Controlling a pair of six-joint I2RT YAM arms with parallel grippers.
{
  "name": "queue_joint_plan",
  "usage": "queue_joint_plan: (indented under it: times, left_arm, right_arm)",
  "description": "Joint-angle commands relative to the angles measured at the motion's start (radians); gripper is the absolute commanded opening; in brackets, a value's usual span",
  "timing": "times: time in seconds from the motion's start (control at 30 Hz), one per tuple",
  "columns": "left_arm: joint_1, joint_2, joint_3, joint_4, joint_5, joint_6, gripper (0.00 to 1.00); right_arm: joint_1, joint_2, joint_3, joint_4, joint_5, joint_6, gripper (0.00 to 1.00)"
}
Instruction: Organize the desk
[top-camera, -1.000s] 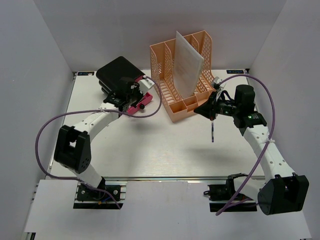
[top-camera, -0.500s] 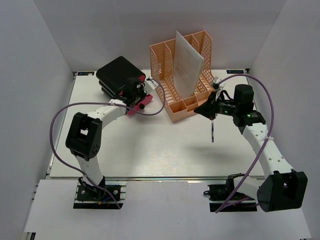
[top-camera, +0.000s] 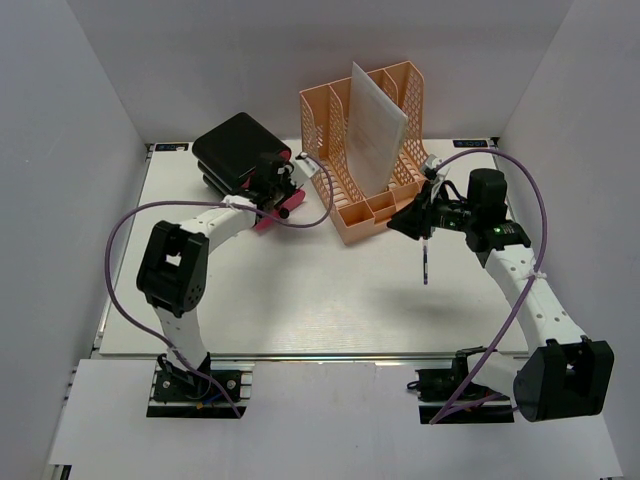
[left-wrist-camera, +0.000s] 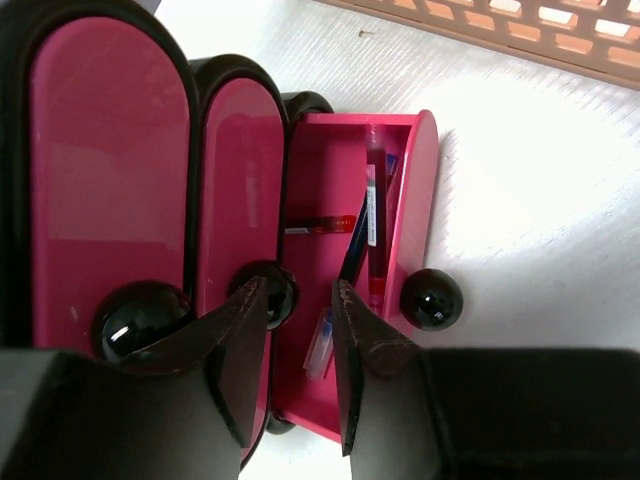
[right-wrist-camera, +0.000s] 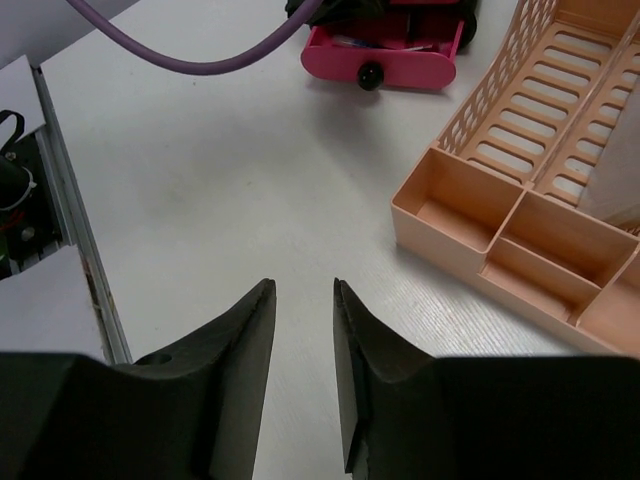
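The white desk (top-camera: 300, 300) holds a black drawer unit (top-camera: 235, 150) at the back left. Its pink bottom drawer (left-wrist-camera: 345, 200) is pulled out, with pens inside and a black knob (left-wrist-camera: 431, 298) on its front. My left gripper (left-wrist-camera: 298, 290) hangs open just over this drawer, its left finger beside the middle drawer's knob (left-wrist-camera: 272, 296); seen from above, the left gripper (top-camera: 275, 190) is at the unit's front. Open and empty, my right gripper (right-wrist-camera: 303, 285) hovers above bare desk in front of the orange organizer (top-camera: 365, 150); in the top view the right gripper (top-camera: 402, 222) is at its near right corner.
A white sheet (top-camera: 375, 125) stands in the organizer, whose small front compartments (right-wrist-camera: 520, 220) look empty. A thin dark stick like a pen (top-camera: 425, 262) shows beside the right arm. Grey walls close in three sides. The metal rail (right-wrist-camera: 70, 200) runs along the near edge.
Both grippers have opened. The left arm lowered and moved in toward the drawer unit, and the pink drawer now sticks out less. The right arm barely moved.
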Motion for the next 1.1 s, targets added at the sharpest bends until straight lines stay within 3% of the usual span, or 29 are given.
queue_joint_plan:
  times: [0.0,0.13,0.27,0.33,0.37,0.4,0.43,0.5,0.53,0.63,0.7,0.8,1.07]
  left_arm:
    - [0.005,-0.075,0.052,-0.035,-0.009,-0.039,0.43]
    - [0.005,-0.179,0.030,-0.061,0.019,-0.200,0.37]
    - [0.024,-0.414,-0.094,-0.102,0.169,-0.461,0.11]
    - [0.024,-0.504,-0.220,-0.105,0.194,-0.573,0.10]
    - [0.024,-0.554,-0.262,-0.102,0.215,-0.589,0.12]
    - [0.024,-0.651,-0.308,-0.096,0.240,-0.596,0.29]
    - [0.024,-0.698,-0.395,-0.080,0.246,-0.636,0.42]
    - [0.024,-0.831,-0.466,-0.050,0.261,-0.648,0.64]
    - [0.024,-0.870,-0.531,-0.038,0.264,-0.647,0.67]
    - [0.024,-1.005,-0.633,0.020,0.226,-0.645,0.75]
    - [0.024,-1.058,-0.658,0.037,0.206,-0.615,0.76]
    - [0.024,-1.074,-0.641,-0.010,0.145,-0.610,0.76]
    - [0.024,-1.115,-0.638,-0.024,0.113,-0.610,0.77]
  right_arm:
    - [-0.010,-0.007,0.009,0.001,-0.011,-0.053,0.36]
    - [-0.016,-0.022,0.024,-0.030,0.100,-0.092,0.33]
    - [-0.011,-0.030,0.058,-0.164,0.318,-0.153,0.27]
    - [-0.010,-0.022,0.067,-0.235,0.369,-0.196,0.29]
    - [-0.010,-0.012,0.067,-0.302,0.422,-0.210,0.32]
    - [-0.010,-0.007,0.066,-0.330,0.455,-0.221,0.37]
    - [-0.010,-0.003,0.055,-0.353,0.478,-0.224,0.51]
    - [-0.007,0.017,0.036,-0.397,0.556,-0.235,0.65]
    - [-0.010,0.030,0.009,-0.398,0.597,-0.235,0.66]
    - [-0.005,0.071,-0.031,-0.388,0.682,-0.225,0.65]
    - [-0.001,0.099,-0.049,-0.388,0.716,-0.213,0.59]
    - [0.006,0.158,-0.060,-0.371,0.765,-0.187,0.47]
    - [0.024,0.304,-0.089,-0.283,0.871,-0.136,0.41]
